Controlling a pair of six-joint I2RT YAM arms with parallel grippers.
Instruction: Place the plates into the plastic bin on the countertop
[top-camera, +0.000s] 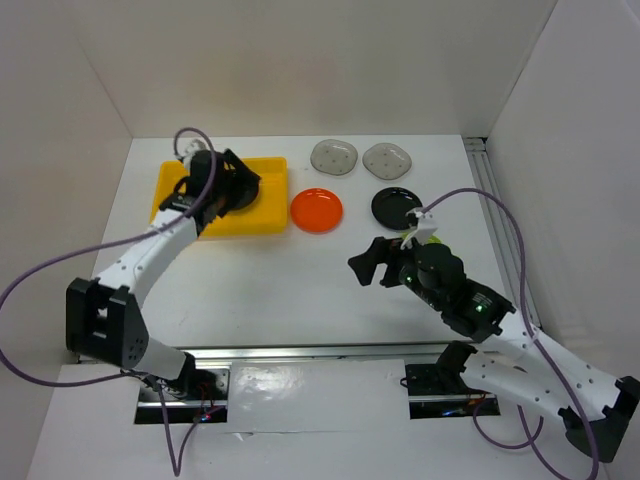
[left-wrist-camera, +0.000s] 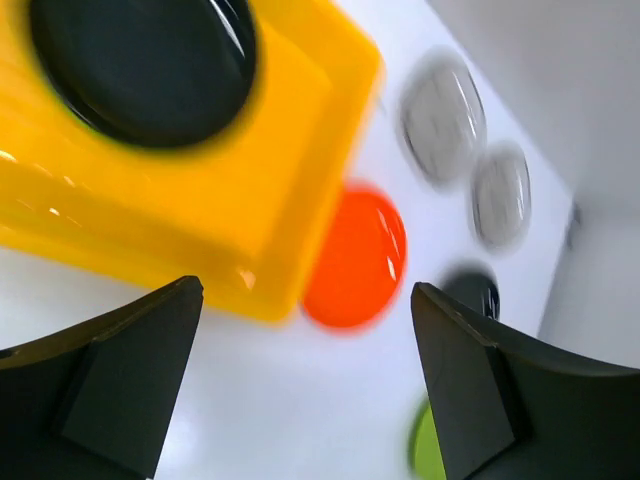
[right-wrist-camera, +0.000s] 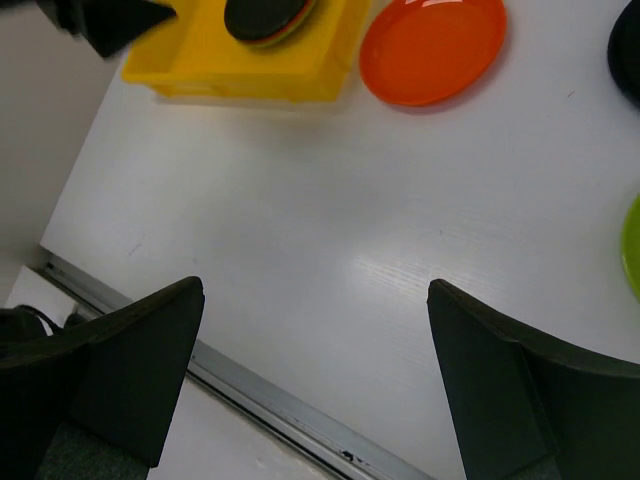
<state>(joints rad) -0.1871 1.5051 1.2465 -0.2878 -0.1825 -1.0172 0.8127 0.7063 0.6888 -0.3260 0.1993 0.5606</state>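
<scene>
With a black plate (left-wrist-camera: 145, 65) lying in the plastic bin (left-wrist-camera: 250, 190) at upper left, the left gripper (left-wrist-camera: 305, 295), spread wide and empty, should rise clear of the rim before seeking the orange plate (left-wrist-camera: 360, 260).

A silver metal rail (top-camera: 320, 352) crosses the lower frame, another rail (top-camera: 483, 170) lines the right edge, and a white back wall (top-camera: 320, 60) fills the top.

The left arm (top-camera: 150, 255) hid much of the yellow bin (top-camera: 270, 215) at upper left. A green plate (right-wrist-camera: 632, 245) was cut off at the right edge; grey plates (left-wrist-camera: 441, 117) looked blurry
</scene>
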